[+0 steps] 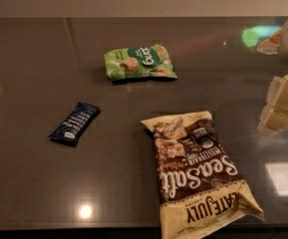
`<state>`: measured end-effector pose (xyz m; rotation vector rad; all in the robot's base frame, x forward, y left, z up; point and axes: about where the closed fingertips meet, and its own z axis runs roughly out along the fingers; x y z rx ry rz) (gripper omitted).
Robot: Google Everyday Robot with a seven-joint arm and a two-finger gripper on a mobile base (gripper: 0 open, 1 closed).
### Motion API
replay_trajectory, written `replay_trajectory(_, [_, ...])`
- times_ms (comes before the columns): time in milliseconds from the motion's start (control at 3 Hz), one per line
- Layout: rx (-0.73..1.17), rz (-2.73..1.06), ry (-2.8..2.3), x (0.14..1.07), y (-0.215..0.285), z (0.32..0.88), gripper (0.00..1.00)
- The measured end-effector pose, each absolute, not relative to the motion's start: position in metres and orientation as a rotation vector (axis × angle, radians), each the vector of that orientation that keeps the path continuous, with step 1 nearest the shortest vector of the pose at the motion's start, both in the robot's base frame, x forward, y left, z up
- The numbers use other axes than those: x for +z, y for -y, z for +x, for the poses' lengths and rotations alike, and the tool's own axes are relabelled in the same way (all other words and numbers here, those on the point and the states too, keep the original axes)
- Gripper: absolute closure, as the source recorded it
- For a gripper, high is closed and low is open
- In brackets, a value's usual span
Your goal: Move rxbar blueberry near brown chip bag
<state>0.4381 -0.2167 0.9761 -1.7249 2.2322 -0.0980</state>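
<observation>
Gripper (282, 102) at right edge; it holds nothing. We log rxbar blueberry (75, 123) left, open tabletop (118, 151) between it and brown chip bag (196, 171) at front edge.

Kitchen-like spot — glossy dark counter (34, 183), gripper (282, 102) at right edge.

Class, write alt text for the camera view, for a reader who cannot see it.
A navy rxbar blueberry lies at the left of a dark tabletop, apart from the brown chip bag at front right. A green snack bag sits behind; the gripper is at the right edge.
</observation>
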Motion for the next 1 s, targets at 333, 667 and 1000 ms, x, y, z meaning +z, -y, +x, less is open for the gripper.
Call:
replay_trajectory(333, [-0.097,-1.727,-2.224,0.977,0.215,0.439,0.0])
replay_trajectory(667, [-0.052,-1.778,-2.165,0.975,0.196,0.446,0.0])
replay_trajectory(1000, [0.035,-1.876,-2.08,0.961,0.159,0.455,0.0])
